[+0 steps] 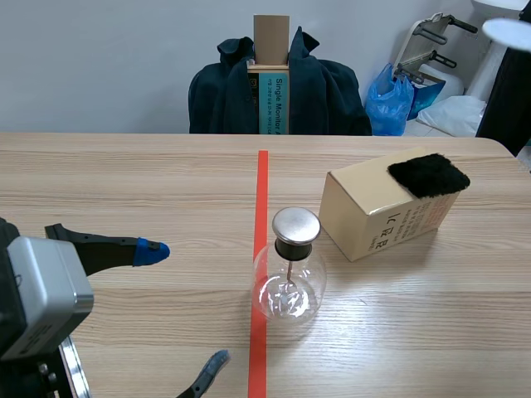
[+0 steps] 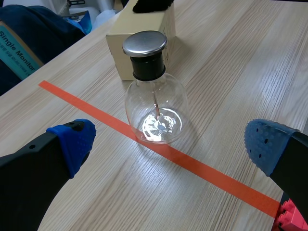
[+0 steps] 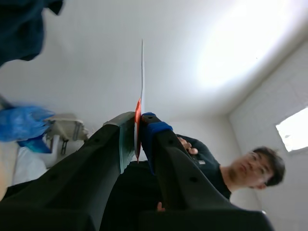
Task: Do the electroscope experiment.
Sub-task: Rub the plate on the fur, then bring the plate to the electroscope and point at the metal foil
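So we had the electroscope [image 1: 289,274] standing roughly midway between the table's [image 1: 124,182] left and right edges, closer to the near edge than the far one. Its glass bulb sat right on the orange tape line [image 1: 262,191]. Most of the room to move was on the left. Bare wood ran from the tape line out to the left edge, and there was more between the flask and the far edge. The right was tighter. A cardboard box [image 1: 373,220] sat just beside the flask toward the far right corner, close but not touching as far as we could tell.

Our left pincer [image 1: 185,307] was held well above the near left part of the table with its fingers spread wide and nothing in them. The electroscope stood just ahead of the gap between them, well apart from both blue pads.

Our right pincer [image 3: 139,127] was up off the table and pointed roughly level, clamped on a thin white sheet [image 3: 142,72] seen edge-on, with a red bit where the pads pinched it. A person [image 3: 207,159] in a dark top showed behind it.

Contents-wise, a black stopper with a flat metal cap plugged the flask, and a thin rod ran down inside. Glare hid what hung at its tip. The box was closed, with a black fuzzy pad [image 1: 429,174] on its top at the far right end.
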